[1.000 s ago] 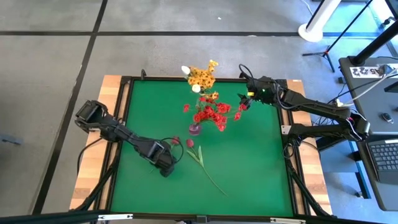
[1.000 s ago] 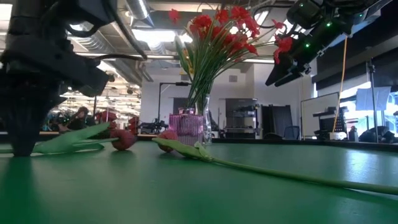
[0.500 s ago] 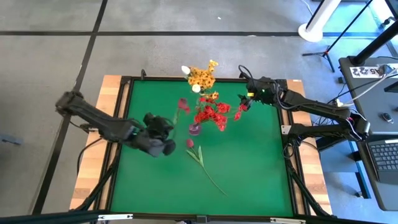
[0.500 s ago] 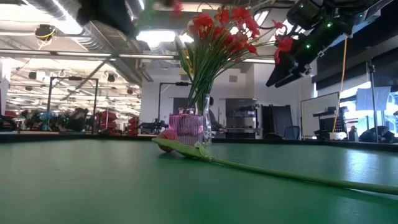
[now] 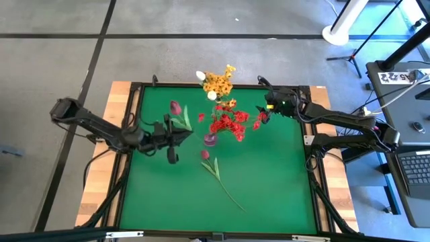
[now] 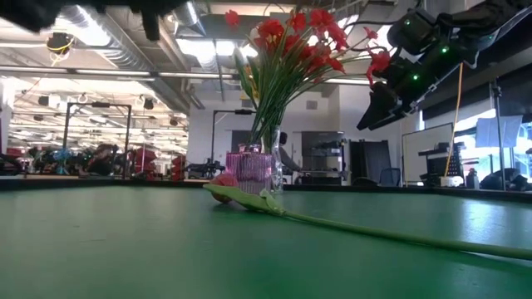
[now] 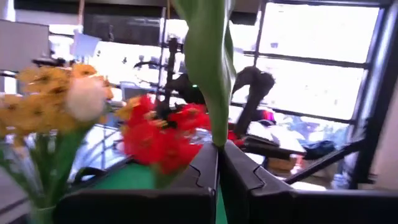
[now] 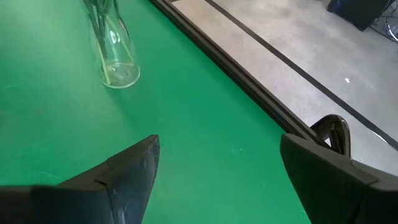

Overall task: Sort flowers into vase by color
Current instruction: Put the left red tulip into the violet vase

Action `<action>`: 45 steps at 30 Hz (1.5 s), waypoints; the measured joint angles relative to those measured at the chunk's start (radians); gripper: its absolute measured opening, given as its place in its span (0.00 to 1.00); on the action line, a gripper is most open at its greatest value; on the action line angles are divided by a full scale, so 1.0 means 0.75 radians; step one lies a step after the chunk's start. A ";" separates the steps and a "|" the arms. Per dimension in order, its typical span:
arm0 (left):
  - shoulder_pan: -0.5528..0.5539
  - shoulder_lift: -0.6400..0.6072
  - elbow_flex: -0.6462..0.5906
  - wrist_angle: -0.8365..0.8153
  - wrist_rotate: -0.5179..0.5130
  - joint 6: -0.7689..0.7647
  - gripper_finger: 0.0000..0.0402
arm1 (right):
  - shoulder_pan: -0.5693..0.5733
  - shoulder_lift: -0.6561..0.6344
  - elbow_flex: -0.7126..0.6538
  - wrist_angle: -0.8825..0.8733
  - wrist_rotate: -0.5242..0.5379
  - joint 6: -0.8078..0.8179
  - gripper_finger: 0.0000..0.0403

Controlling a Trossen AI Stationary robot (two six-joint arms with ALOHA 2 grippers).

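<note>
From above, the left gripper (image 5: 176,132) is clamped on a dark red bud flower (image 5: 176,107) left of the pink vase (image 5: 210,140) of red blossoms (image 5: 228,123); another bud flower (image 5: 216,168) lies on the green table (image 5: 269,181). The low view shows that stem (image 6: 349,226) beside the vase. In the left wrist view, the fingers (image 7: 205,168) pinch a green stem (image 7: 211,62). In the right wrist view, the right gripper (image 8: 217,168) is spread wide, near a clear vase (image 8: 115,53).
</note>
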 joint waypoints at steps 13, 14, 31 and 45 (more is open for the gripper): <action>0.388 0.234 0.046 0.064 0.455 -0.067 0.00 | 0.000 0.000 0.000 0.044 -0.001 0.000 0.82; 0.397 0.247 0.054 0.062 0.471 -0.069 0.00 | 0.000 0.000 0.000 0.044 -0.001 0.000 0.82; 0.418 0.442 0.068 0.043 0.397 -0.148 0.01 | 0.000 0.000 0.000 0.053 -0.001 -0.025 0.82; 0.353 0.438 0.188 -0.369 0.223 -0.147 0.28 | 0.000 0.000 0.000 0.054 -0.001 -0.025 0.82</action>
